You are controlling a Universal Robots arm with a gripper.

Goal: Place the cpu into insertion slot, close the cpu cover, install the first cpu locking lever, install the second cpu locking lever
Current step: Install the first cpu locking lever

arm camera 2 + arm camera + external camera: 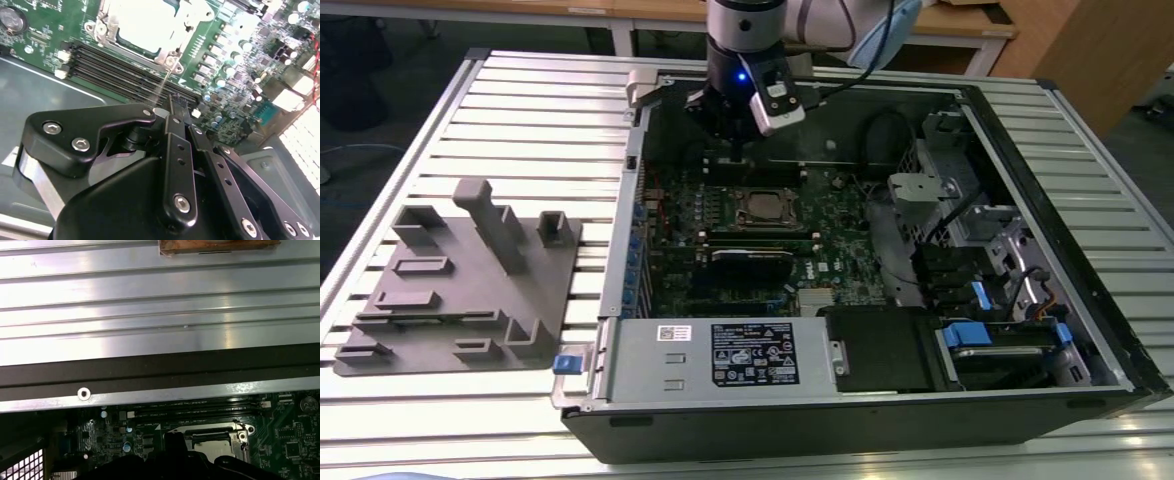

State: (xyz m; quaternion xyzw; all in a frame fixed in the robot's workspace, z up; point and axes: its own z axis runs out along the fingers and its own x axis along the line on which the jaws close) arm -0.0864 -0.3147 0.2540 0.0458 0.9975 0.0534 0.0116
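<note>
In the exterior view, a grey fixture (460, 275) with upright posts lies on the ribbed metal table (534, 110) at the exterior view's left, well apart from the work. Next to it, toward the right, the open computer case (881, 415) lies on its side, with the green circuit board (674, 225) inside. The gripper (735, 160) hangs over the far part of this board, just beyond the insertion slot (765, 224). The cpu (765, 207) sits in the slot with its silvery-tan top facing up. The cpu cover (765, 192) lies flat around it as a thin frame. A metal box with a label (720, 355) is at the near wall of the case. Blue tabs (963, 335) show further to the exterior view's right.

In the second wrist view, the gripper (176, 100) is close above the long black memory slots (115, 65), near one corner of the insertion slot. Its two black fingers (174, 130) are pressed together at the tips; I see no gap and no object between them. A thin silvery lever (164, 82) runs from that corner toward the fingertips, but I cannot tell whether it touches them. The top of the cpu (150, 25) is very bright here, inside the cover's window.

In the first wrist view, the dark tip of the gripper (174, 440) is just beside the slot, below the dark edge of the case (150, 372).
</note>
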